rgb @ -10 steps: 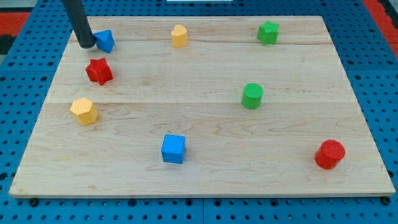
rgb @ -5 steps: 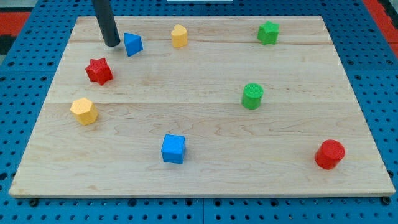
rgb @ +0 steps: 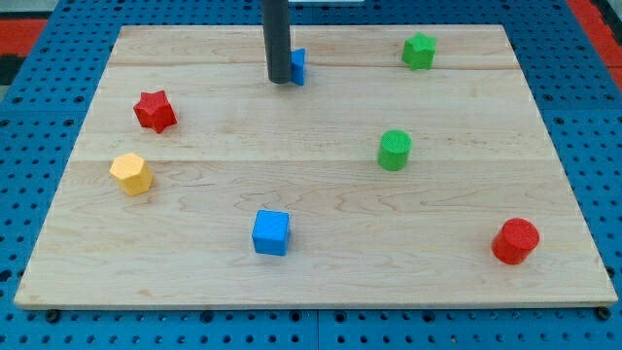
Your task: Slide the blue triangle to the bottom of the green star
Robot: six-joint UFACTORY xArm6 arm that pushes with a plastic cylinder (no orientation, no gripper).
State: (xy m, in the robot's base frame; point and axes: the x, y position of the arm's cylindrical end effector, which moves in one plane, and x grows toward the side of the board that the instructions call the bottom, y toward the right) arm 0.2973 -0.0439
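Observation:
The blue triangle (rgb: 298, 66) lies near the view's top, left of centre, mostly hidden behind my rod. My tip (rgb: 279, 80) rests on the board right against the triangle's left side. The green star (rgb: 419, 51) sits at the view's top right, well to the right of the triangle. The yellow block that stood near the top centre does not show; the rod stands where it was.
A red star (rgb: 155, 111) and a yellow block (rgb: 130, 174) sit at the left. A blue cube (rgb: 271, 232) is at the bottom centre, a green cylinder (rgb: 395, 150) right of centre, and a red cylinder (rgb: 514, 241) at the bottom right.
My tip has moved right along the top of the board, pushing the blue triangle right from the top left corner. The yellow block near the top centre has gone out of sight.

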